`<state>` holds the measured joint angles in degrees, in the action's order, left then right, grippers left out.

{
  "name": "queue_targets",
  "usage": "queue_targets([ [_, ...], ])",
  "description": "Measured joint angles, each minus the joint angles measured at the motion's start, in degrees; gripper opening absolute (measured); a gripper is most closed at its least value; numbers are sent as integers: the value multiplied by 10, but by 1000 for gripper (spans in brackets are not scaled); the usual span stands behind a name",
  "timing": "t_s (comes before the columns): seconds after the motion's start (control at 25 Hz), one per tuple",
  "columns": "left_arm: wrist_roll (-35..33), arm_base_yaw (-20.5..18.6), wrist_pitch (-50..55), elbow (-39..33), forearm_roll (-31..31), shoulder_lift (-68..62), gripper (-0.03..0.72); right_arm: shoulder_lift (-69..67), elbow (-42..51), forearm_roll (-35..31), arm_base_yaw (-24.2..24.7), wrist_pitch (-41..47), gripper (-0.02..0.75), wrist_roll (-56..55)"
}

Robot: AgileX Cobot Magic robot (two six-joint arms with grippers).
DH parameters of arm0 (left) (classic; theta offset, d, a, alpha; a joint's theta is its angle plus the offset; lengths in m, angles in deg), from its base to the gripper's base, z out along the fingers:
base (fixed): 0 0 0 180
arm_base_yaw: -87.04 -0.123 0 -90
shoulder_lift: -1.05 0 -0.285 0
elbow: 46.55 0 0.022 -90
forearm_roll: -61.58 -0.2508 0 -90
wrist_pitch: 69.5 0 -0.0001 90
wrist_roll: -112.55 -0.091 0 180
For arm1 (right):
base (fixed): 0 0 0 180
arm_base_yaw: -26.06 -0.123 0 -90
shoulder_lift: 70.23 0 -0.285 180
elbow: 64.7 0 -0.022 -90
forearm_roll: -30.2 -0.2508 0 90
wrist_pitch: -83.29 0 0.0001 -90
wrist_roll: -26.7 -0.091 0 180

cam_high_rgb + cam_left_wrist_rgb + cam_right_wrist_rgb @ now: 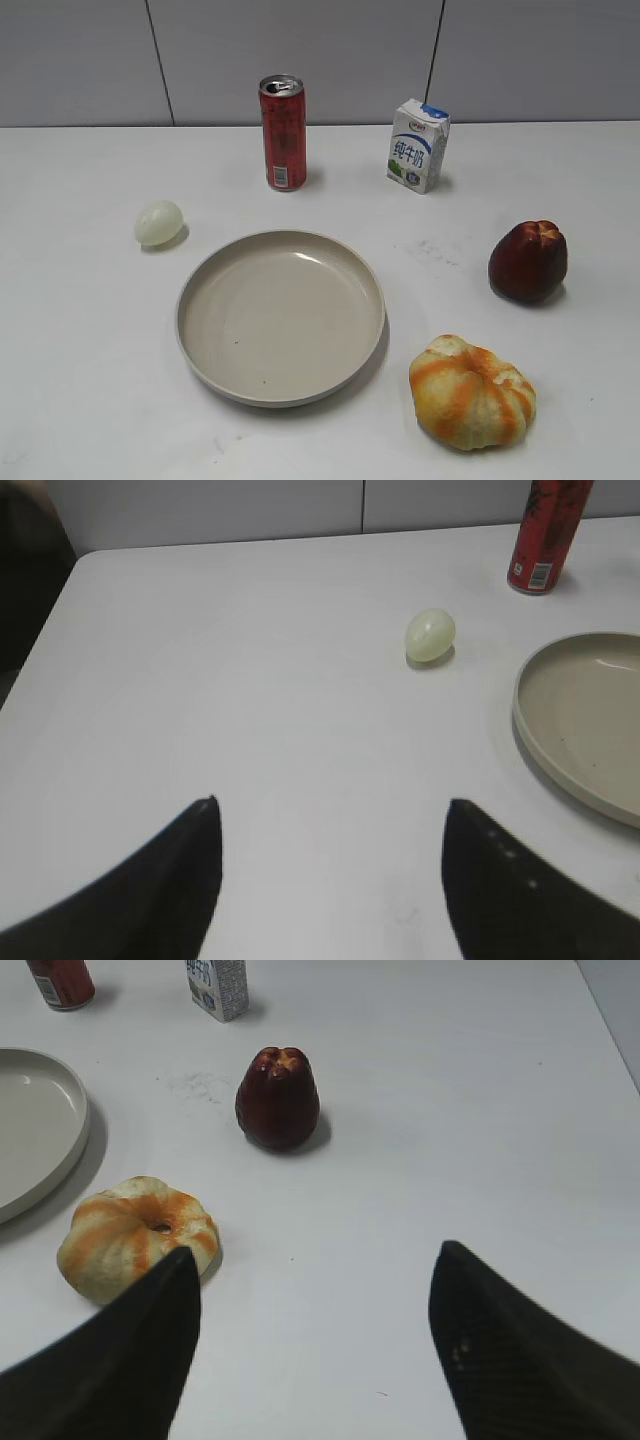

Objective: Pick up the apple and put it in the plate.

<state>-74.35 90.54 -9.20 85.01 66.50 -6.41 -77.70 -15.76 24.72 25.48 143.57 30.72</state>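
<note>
The dark red apple [528, 261] with a yellowish top stands on the white table at the right; it also shows in the right wrist view [277, 1099]. The beige plate [210, 290] lies empty at the table's middle; its edge shows in the left wrist view [530, 730] and in the right wrist view [70, 1135]. My right gripper [315, 1255] is open and empty, well short of the apple. My left gripper [330, 805] is open and empty over bare table left of the plate. Neither gripper shows in the exterior view.
An orange-and-yellow ribbed fruit [471, 392] lies in front of the apple, close to my right gripper's left finger [135, 1235]. A pale egg-shaped thing [158, 222] lies left of the plate. A red can [283, 132] and a milk carton [418, 145] stand at the back.
</note>
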Motion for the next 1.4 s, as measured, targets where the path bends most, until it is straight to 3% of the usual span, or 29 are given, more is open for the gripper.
queue_targets([
  [0.56, 0, 0, 0, 0, 0, 0, 524, -12, -2, 1, 0, -5, 571, -2],
  [0.68, 0, 0, 0, 0, 0, 0, 524, -52, -11, 1, 0, -44, 571, -2],
  [0.84, 0, 0, 0, 0, 0, 0, 524, -154, -25, -13, 0, -104, 572, -8],
  [1.12, 0, 0, 0, 0, 0, 0, 524, -396, -95, -86, 0, -139, 633, 3],
  [1.4, 0, 0, 0, 0, 0, 0, 524, -625, -198, -96, 0, -147, 636, 22],
])
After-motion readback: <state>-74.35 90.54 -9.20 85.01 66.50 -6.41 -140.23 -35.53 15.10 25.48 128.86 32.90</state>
